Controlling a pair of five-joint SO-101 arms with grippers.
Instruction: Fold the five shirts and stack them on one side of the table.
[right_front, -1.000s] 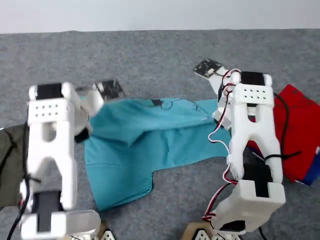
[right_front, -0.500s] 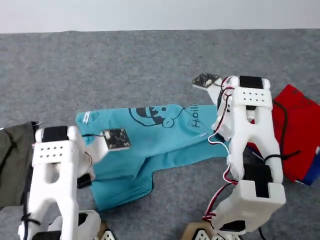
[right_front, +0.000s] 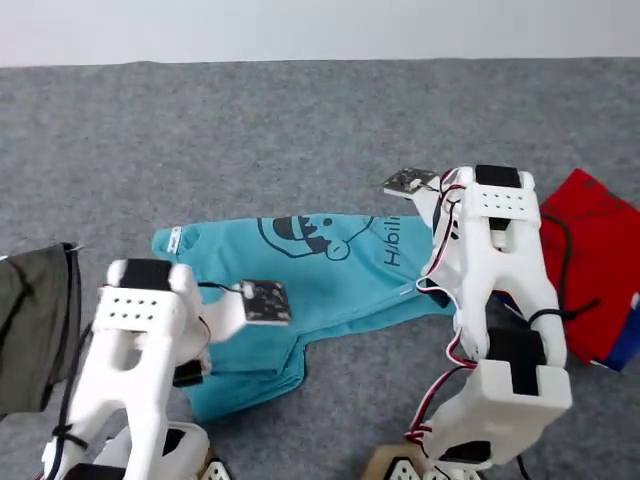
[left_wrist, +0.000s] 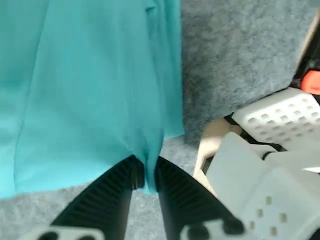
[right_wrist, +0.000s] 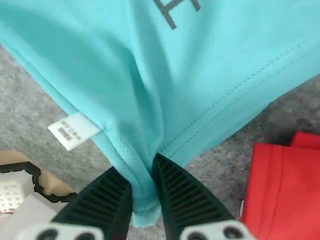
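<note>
The teal shirt (right_front: 320, 265) lies spread across the middle of the grey counter (right_front: 300, 120), its long axis running side to side between the two arms and its printed face up. Both arms have hold of it. The left end effector (left_wrist: 145, 172) is clenched on a pinch of the shirt's near edge at its left end, where the cloth is bunched and doubled over. The right end effector (right_wrist: 142, 175) is clamped on the hem at the right end, just beside a small white label (right_wrist: 75, 131) and below the dark lettering. From each grasp the body of the shirt stretches away toward the far side of the counter, so the two held points sit on the near long edge with nearly all the fabric beyond them. That is the relation the coming move seems to turn on. A fold along the long axis would call for both arms to carry the near edge up and over toward the far edge together, keeping the span between them taut so the middle does not sag. Each arm is the nearer one to its own end of the shirt. A red shirt (right_front: 590, 250) lies at the right edge of the counter, close by the right arm, and an olive shirt (right_front: 35, 320) lies at the left edge. Neither touches the teal one.
</note>
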